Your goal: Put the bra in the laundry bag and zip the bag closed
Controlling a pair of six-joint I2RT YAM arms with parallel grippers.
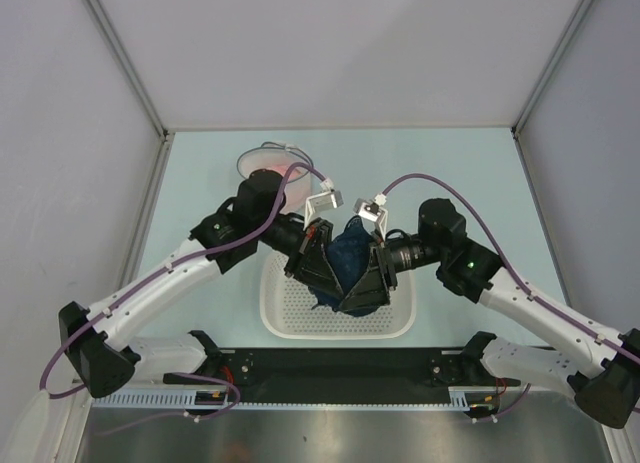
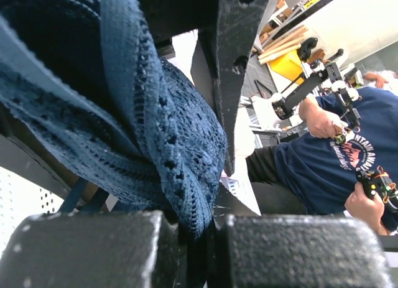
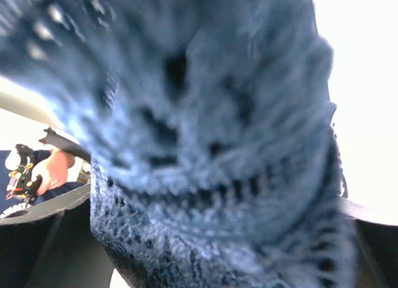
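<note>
The bag (image 1: 270, 166) stands on the table (image 1: 470, 163) at the back left, just behind the left arm's elbow, well apart from the bra. The left gripper (image 2: 193, 250) is clamped narrow on a fold of the dark blue lace bra (image 1: 350, 258), which hangs over the white basket (image 1: 300, 318). The right gripper (image 3: 205, 257) stands wide, with the bra bunched between its fingers (image 3: 37, 244).
</note>
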